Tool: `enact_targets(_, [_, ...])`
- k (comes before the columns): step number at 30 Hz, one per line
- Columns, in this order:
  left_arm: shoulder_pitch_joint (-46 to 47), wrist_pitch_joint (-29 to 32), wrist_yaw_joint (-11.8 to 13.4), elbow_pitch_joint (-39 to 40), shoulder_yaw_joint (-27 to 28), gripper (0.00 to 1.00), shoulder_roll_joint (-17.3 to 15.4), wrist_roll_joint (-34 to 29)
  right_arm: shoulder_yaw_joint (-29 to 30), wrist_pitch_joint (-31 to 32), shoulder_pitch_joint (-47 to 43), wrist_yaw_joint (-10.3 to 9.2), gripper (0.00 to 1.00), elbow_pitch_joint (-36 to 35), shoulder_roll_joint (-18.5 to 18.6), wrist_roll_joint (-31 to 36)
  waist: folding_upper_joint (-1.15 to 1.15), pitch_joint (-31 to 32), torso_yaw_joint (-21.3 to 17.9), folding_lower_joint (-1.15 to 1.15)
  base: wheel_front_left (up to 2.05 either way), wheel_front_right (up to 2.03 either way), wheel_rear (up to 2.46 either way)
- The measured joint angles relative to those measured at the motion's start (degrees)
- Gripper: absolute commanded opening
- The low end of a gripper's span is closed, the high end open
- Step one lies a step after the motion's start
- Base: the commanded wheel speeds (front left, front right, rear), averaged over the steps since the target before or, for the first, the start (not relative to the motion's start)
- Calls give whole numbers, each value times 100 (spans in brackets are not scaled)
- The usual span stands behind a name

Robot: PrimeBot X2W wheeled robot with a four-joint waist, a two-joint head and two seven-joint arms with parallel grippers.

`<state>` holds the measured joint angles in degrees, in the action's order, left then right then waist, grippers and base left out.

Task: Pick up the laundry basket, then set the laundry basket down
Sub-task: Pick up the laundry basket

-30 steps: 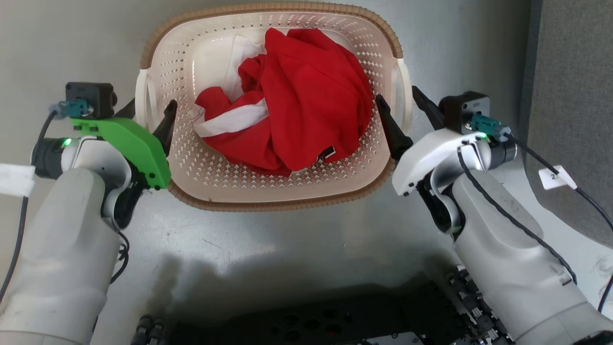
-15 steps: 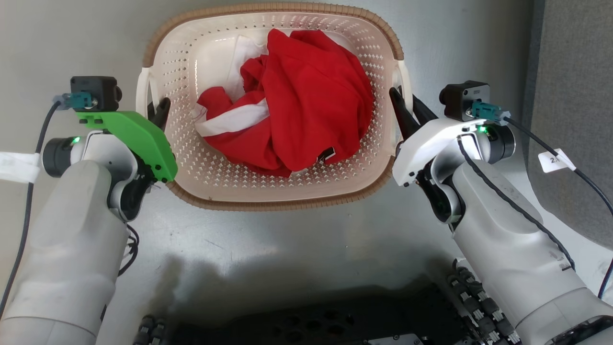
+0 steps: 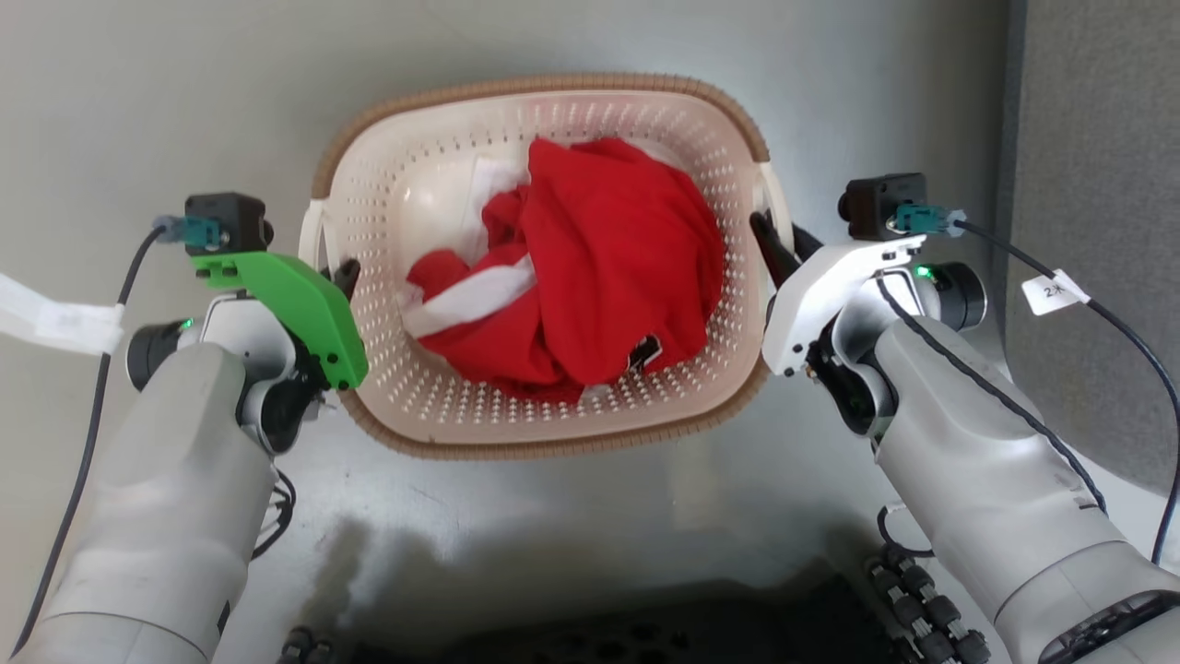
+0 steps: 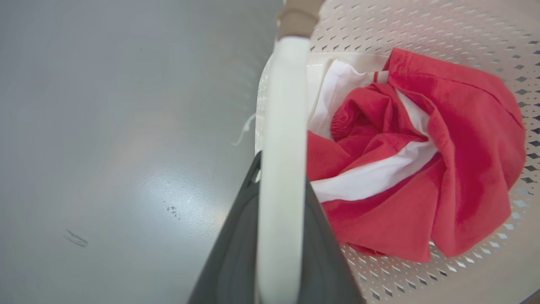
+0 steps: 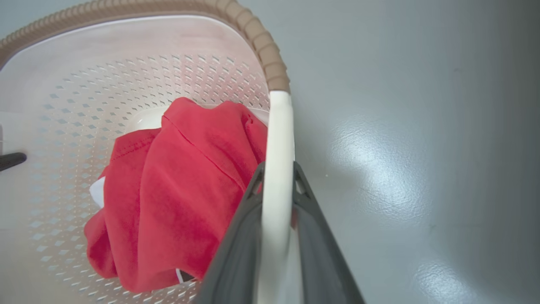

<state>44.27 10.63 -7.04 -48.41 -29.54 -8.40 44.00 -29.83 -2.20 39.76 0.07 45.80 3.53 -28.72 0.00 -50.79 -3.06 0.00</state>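
Left hand [image 3: 332,273] and right hand [image 3: 782,242] just pinched onto the laundry basket [image 3: 544,449] by its handles [image 4: 282,126]. Lift evenly, keep it level.

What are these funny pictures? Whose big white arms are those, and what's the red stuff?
Those are a robot's arms, the left arm and the right arm, seen from a camera on its head looking down. The other two pictures come from small cameras on its wrists. Below is a grey floor and a cream laundry basket with red and white cloth bundled inside. Each arm ends in dark jaws. The left jaws are closed on the basket's left handle, the right jaws on its right handle.
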Motion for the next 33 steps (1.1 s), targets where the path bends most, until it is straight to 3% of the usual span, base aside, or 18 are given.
enact_targets(11, [-232, 101, 0, -447, -55, 0, 114, 432, -158, 99, 30, 194, 0, 565, -76, -192, 0, 600, 29, 0, 0, 0, 0])
enact_targets(33, [-524, 455, -4, -985, -214, 0, 335, 896, -416, 186, -58, 345, 0, 1368, -157, -548, 0, 2065, -26, -1, 0, 0, 0])
